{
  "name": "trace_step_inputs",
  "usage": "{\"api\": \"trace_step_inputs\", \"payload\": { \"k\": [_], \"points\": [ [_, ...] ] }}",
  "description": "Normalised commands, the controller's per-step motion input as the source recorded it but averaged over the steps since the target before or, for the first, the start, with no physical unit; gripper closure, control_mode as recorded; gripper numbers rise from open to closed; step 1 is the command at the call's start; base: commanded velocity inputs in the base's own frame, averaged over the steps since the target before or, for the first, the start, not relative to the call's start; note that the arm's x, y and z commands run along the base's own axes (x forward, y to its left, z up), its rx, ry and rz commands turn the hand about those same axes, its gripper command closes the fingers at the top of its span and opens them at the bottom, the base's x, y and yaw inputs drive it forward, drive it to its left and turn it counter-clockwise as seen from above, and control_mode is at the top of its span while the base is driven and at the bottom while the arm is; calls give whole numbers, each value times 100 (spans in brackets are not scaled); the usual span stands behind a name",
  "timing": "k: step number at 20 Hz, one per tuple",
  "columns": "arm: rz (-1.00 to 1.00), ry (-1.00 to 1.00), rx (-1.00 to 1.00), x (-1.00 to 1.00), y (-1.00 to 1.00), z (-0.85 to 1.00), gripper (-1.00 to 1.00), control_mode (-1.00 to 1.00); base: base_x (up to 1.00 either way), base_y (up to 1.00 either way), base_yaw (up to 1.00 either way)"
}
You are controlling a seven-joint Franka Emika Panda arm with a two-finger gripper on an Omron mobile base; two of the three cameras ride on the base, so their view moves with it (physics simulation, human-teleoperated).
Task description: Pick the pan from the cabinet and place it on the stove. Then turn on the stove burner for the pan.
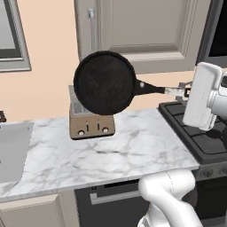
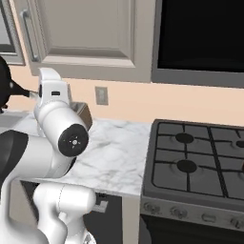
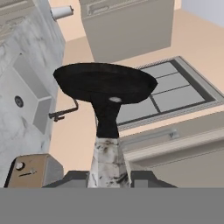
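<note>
Left base view shows my claw point(image 1: 181, 91) clamped on the handle of the pan point(image 1: 104, 82), held mid-frame above the toaster point(image 1: 91, 124), so I judge I'm mid-carry and must swing right toward the stove point(image 1: 199, 135).

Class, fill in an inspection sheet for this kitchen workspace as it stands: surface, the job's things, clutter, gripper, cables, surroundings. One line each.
Surface: white marble counter between a sink and the stove.
Job's things: pan held in the air above the counter, tilted on edge in front of the toaster, not on the stove; stove grates bare where visible; cabinet door shut.
Clutter: bronze toaster on the counter by the wall.
Gripper: gripper shut on the pan's handle end.
Cables: nothing seen.
Surroundings: peach wall, wall outlet, window frame, paper towel roll.
</note>
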Motion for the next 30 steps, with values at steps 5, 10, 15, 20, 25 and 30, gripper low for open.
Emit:
{"api": "trace_step_inputs", "payload": {
  "k": [5,10,15,20,25,30],
  "points": [
    [0,0,0,0,0,0,100,100,0,43,0],
    [0,0,0,0,0,0,100,100,1,26,0],
    [0,0,0,0,0,0,100,100,21,13,0],
    [0,0,0,0,0,0,100,100,25,12,0],
    [0,0,0,0,0,0,100,100,13,13,0],
    [0,0,0,0,0,0,100,100,1,1,0]
  ]
}}
